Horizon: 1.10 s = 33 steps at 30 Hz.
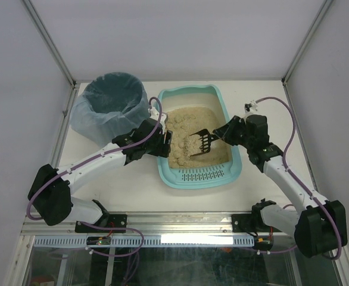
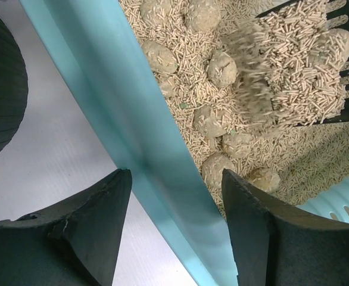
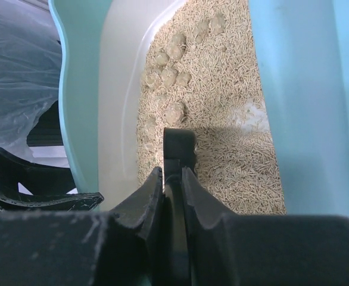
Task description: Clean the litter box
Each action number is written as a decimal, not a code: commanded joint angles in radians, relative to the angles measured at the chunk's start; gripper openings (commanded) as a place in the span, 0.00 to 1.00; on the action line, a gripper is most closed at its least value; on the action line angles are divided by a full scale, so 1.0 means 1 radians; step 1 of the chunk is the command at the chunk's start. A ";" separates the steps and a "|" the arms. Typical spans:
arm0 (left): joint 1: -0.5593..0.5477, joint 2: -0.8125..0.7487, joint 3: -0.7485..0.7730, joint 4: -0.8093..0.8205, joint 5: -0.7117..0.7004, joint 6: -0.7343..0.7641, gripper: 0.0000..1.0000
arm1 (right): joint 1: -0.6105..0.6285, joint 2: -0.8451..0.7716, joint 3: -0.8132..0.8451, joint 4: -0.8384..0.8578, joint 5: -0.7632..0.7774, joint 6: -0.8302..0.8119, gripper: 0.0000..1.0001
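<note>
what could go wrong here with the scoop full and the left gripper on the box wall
1. The black slotted scoop in the right gripper is heaped with pellets around a clump; tilting it could spill litter back.
2. The open left gripper straddles the light teal plastic litter box wall without clamping, so the box may slide.
3. The bag-lined round dark bin stands outside the box; carrying might drop pellets onto the white table.

White arm links with black joints, black grippers, purple cables.
</note>
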 commanded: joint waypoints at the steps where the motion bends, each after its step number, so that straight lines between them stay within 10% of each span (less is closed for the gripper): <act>1: 0.009 -0.065 0.027 0.030 0.017 0.019 0.64 | -0.035 -0.053 -0.031 0.109 -0.070 0.057 0.00; 33: 0.008 -0.345 -0.070 0.166 0.042 0.056 0.69 | -0.344 -0.221 -0.434 0.723 -0.325 0.616 0.00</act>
